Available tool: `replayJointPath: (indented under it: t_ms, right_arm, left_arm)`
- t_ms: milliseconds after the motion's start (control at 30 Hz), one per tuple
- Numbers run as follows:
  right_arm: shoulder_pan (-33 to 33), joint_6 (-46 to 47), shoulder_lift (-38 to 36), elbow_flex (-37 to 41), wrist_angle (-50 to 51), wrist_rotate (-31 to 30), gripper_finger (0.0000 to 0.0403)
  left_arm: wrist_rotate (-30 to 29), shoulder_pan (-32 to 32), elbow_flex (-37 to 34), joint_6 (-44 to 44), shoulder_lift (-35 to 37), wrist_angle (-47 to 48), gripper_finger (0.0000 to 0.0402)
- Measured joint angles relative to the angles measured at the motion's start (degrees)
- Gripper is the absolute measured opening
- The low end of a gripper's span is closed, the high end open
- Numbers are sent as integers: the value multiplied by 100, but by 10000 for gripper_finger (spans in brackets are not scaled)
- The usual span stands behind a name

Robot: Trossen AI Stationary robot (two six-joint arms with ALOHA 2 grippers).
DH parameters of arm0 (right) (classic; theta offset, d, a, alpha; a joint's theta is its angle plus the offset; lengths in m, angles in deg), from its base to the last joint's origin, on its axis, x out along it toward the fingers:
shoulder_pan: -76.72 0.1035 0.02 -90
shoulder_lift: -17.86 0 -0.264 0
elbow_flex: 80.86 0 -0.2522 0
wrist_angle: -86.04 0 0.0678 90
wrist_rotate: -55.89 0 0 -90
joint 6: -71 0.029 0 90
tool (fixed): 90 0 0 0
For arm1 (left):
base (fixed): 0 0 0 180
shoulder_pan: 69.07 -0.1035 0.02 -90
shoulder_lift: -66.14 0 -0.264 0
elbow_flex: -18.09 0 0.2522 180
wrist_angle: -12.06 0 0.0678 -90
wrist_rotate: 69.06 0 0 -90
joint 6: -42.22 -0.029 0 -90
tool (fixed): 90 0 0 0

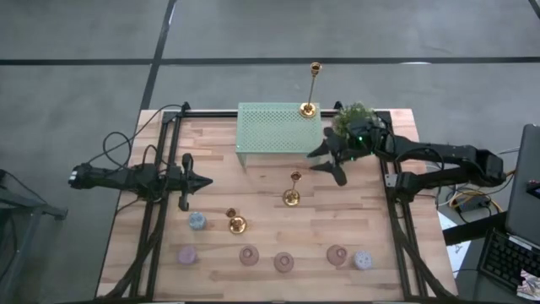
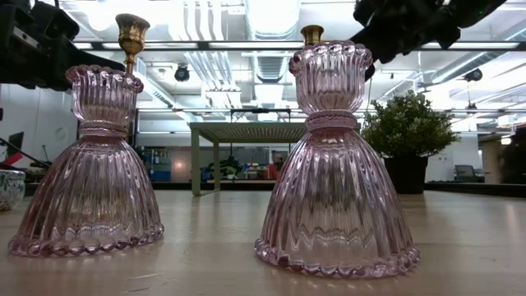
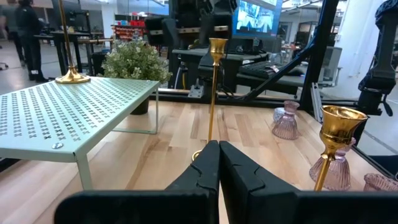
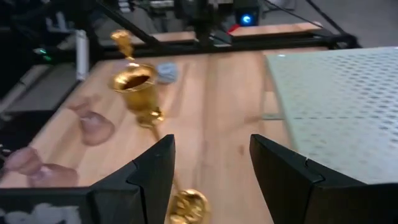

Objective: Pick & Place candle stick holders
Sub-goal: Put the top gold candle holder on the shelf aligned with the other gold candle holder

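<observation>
Three gold candle stick holders stand upright on their round bases. The tall one (image 1: 310, 106) stands on the far right corner of the green perforated shelf (image 1: 278, 131). The middle one (image 1: 292, 196) (image 4: 138, 84) and the short one (image 1: 236, 224) (image 3: 339, 134) are on the wooden table. My right gripper (image 1: 326, 165) (image 4: 211, 163) hangs open in front of the shelf's right end, a little to the right of the middle holder, which it faces without touching. My left gripper (image 1: 205, 180) (image 3: 218, 163) is shut and level at the table's left side.
Pink glass holders (image 2: 333, 164) (image 2: 90, 164) and grey ones (image 1: 197, 221) (image 1: 363, 259) stand in a row near the table's near edge. A potted plant (image 1: 354, 118) sits at the far right, beside the shelf. Two gold candle stick holders stand between shelf and row.
</observation>
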Motion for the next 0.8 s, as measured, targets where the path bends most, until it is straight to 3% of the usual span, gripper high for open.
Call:
replayJointPath:
  t_ms: [667, 800]
  right_arm:
    - [809, 447, 264, 390, -842, -251, 187]
    - [1001, 431, 266, 411, -908, -684, 181]
  left_arm:
    - [0, 1, 0, 0, -1, 0, 10]
    - [0, 1, 0, 0, -1, 0, 10]
